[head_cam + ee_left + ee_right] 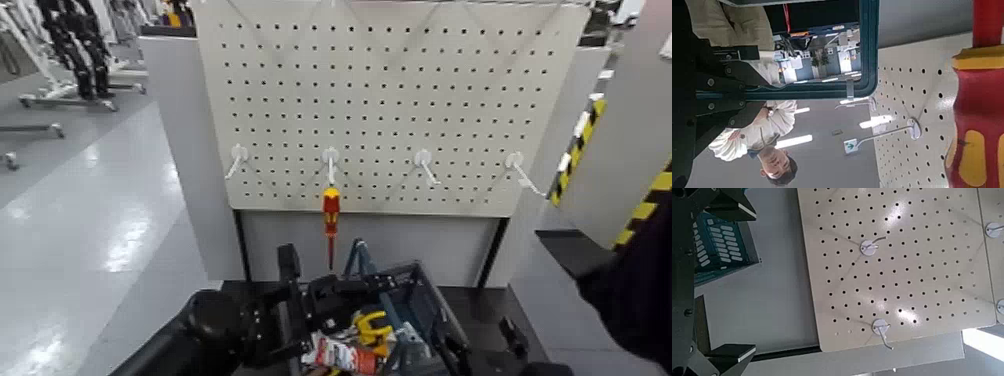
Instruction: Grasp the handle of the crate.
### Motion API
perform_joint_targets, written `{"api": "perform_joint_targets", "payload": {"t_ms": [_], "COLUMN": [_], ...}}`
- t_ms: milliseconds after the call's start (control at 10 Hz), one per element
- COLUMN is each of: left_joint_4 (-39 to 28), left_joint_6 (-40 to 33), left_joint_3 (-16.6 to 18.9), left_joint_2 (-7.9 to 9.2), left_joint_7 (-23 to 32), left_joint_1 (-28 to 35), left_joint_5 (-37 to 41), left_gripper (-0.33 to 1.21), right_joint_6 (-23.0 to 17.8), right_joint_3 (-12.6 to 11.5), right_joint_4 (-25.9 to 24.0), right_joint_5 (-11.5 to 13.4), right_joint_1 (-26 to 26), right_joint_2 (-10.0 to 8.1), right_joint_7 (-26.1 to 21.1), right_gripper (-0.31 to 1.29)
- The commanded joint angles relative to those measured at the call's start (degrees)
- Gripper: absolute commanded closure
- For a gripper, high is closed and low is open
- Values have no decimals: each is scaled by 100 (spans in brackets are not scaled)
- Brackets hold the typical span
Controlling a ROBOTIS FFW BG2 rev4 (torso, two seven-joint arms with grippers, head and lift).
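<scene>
The dark blue-grey crate (428,296) sits low in the middle of the head view, in front of the pegboard, with tools inside. Its arched handle (357,258) stands up near the crate's middle. My left gripper (300,290) is closed on the handle, above the crate. The left wrist view shows a blue-grey bar (868,47) of the crate close to the gripper. My right gripper (746,278) is open and empty, to the right of the crate (719,247) and apart from it.
A white pegboard (400,90) with several hooks stands behind the crate. A red-and-yellow screwdriver (330,215) hangs from one hook just above the handle and shows close up in the left wrist view (977,117). A person (758,133) shows in that view. Yellow-black posts (580,140) stand to the right.
</scene>
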Motion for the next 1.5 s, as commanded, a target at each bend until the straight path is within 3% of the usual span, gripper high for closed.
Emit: {"api": "perform_joint_targets", "payload": {"t_ms": [100, 500, 800, 1200, 1500], "left_joint_4": [-541, -1895, -2809, -3310, -3424], "left_joint_6": [89, 379, 379, 484, 484], "left_joint_3": [193, 483, 641, 747, 896], "left_joint_2": [89, 467, 590, 749, 749], "left_joint_7": [18, 633, 1196, 1626, 1802], "left_joint_1": [386, 1273, 1739, 2091, 2258], "left_joint_5": [1, 387, 800, 1187, 1284], "left_gripper": [119, 119, 119, 119, 119], "right_joint_6": [0, 0, 0, -18, 0], "right_joint_3": [-24, -59, -77, -77, -103], "right_joint_4": [0, -18, -44, -44, -53], "right_joint_5": [9, 27, 27, 27, 27], "right_joint_1": [25, 51, 60, 69, 78], "right_joint_2": [0, 18, 18, 26, 35], "right_joint_7": [0, 0, 17, 44, 123], "right_gripper": [13, 13, 13, 13, 13]}}
